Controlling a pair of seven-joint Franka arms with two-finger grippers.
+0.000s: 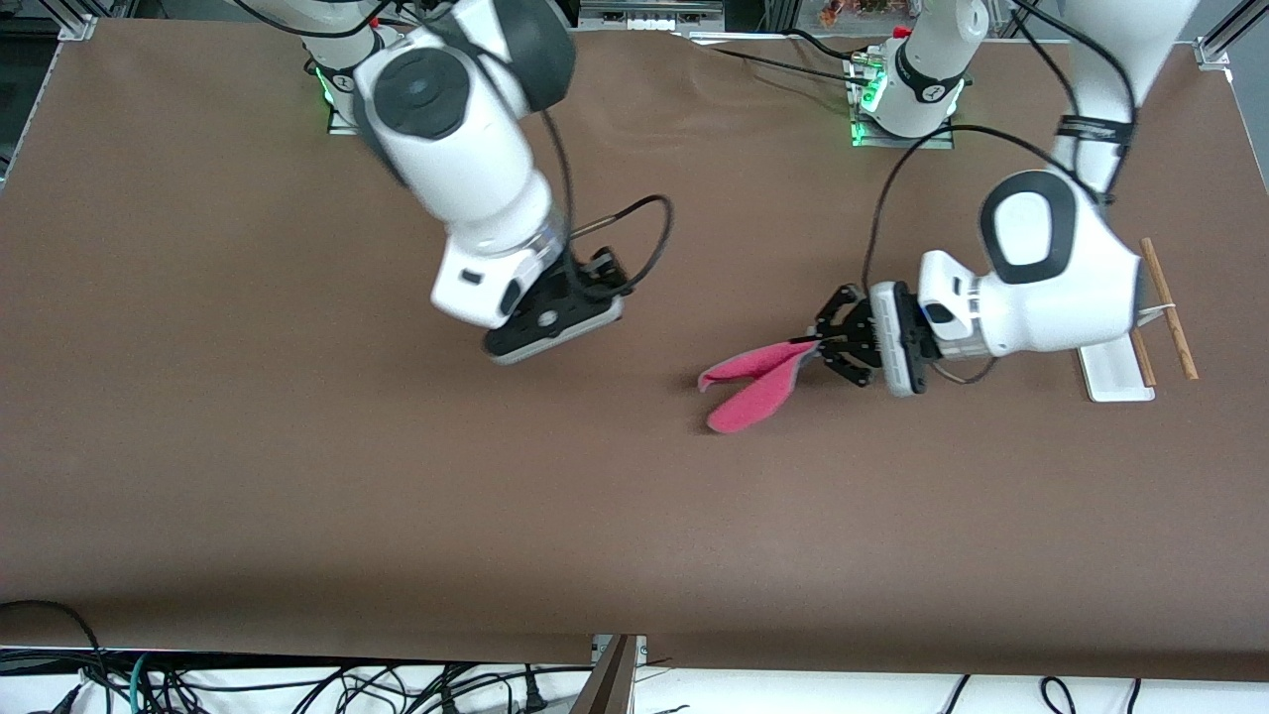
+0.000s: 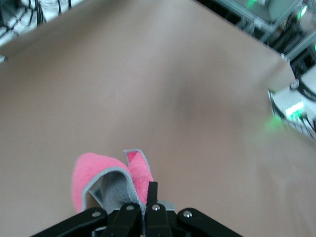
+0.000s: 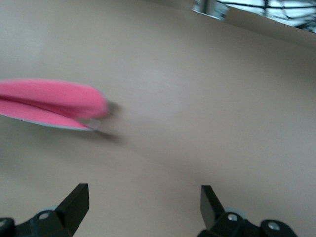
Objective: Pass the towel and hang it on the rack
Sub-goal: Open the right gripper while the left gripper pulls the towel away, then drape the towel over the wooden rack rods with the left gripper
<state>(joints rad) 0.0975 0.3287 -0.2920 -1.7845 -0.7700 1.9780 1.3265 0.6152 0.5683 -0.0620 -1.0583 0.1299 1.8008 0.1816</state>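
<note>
The pink-red towel (image 1: 753,382), folded into two flaps with its grey underside showing, sticks out from my left gripper (image 1: 815,345), which is shut on one end of it over the middle of the table. In the left wrist view the towel (image 2: 98,173) is pinched between the closed fingers of the left gripper (image 2: 150,190). My right gripper (image 1: 552,322) hovers over the table toward the right arm's end, apart from the towel. It stands open (image 3: 143,197) with nothing between its fingers (image 3: 76,197), and the towel (image 3: 49,103) shows ahead of it. The rack (image 1: 1115,375), a white base with brown rods (image 1: 1170,307), stands at the left arm's end, partly hidden by the left arm.
A brown mat (image 1: 297,476) covers the whole table. The arm bases with green lights (image 1: 897,94) stand along the edge farthest from the front camera. Cables (image 1: 297,689) hang below the nearest edge.
</note>
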